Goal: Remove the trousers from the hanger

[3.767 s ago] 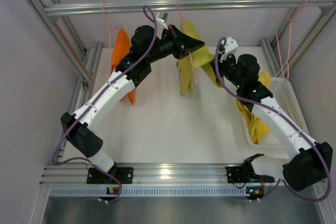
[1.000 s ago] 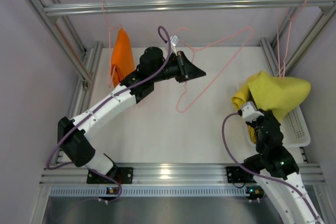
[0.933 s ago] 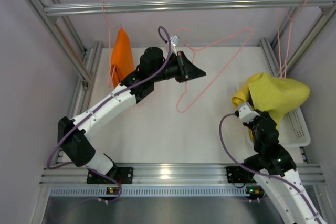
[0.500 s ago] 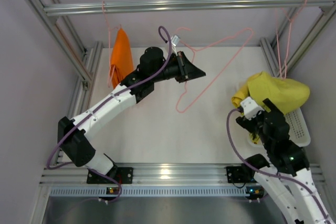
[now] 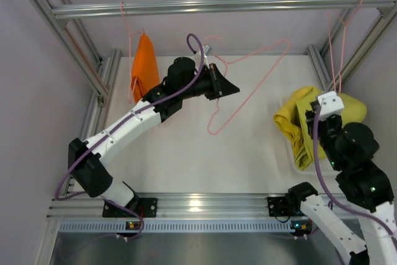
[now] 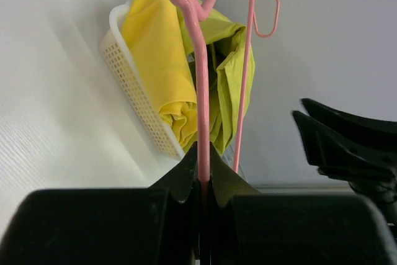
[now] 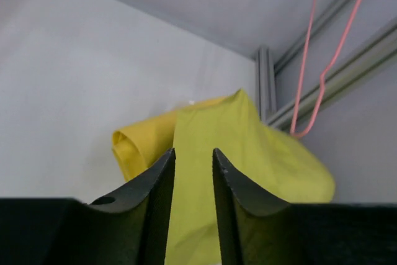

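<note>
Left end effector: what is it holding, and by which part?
The left end effector pinches the pink wire hanger on a straight wire just below its neck.

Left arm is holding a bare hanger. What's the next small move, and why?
Probably open the left tool to release the pink hanger. The hanger carries nothing, and the orange trousers hang untouched at the far left, the only pair not in the basket.
</note>
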Motion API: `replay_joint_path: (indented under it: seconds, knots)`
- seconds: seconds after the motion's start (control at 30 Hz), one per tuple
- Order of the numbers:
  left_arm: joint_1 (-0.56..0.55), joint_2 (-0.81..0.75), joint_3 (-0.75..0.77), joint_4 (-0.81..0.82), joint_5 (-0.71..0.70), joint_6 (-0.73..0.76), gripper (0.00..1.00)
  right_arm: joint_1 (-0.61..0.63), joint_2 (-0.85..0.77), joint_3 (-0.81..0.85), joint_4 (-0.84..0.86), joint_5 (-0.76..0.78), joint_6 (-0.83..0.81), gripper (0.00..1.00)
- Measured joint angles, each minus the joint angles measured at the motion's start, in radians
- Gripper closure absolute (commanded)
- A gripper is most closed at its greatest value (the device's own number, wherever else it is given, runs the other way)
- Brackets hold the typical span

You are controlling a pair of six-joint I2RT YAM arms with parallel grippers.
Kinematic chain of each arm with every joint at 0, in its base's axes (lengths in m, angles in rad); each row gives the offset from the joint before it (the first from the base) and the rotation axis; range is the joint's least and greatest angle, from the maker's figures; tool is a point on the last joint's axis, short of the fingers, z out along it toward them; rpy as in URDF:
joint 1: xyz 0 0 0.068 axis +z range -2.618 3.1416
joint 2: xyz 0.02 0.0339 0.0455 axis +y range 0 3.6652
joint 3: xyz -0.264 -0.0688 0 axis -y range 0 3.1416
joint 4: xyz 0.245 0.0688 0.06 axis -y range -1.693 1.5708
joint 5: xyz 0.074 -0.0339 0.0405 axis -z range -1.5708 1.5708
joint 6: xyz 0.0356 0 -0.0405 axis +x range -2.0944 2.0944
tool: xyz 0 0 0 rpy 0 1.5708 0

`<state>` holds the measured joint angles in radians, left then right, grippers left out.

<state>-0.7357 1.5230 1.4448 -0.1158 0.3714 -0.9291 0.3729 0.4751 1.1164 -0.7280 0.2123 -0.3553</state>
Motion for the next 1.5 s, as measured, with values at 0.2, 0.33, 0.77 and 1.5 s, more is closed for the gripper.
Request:
replay_joint_path:
  seconds: [0.2, 0.33, 0.77, 1.5]
  knots:
    - [0.0, 0.0, 0.001, -0.027, -0.013, 0.016, 1.0, -0.003, 0.085, -0.148, -0.008, 0.21, 0.049, 0.89]
    - [0.0, 0.0, 0.009, -0.028, -0.013, 0.016, 1.0, -0.006, 0.109, -0.206, -0.002, 0.261, 0.061, 0.86]
    - [0.009, 0.007, 0.042, -0.029, -0.013, 0.014, 1.0, -0.555, 0.643, -0.23, 0.055, -0.198, -0.118, 0.55]
    - [0.014, 0.027, 0.045, -0.053, -0.047, -0.015, 1.0, -0.611, 0.356, 0.049, 0.191, -0.822, 0.014, 0.17]
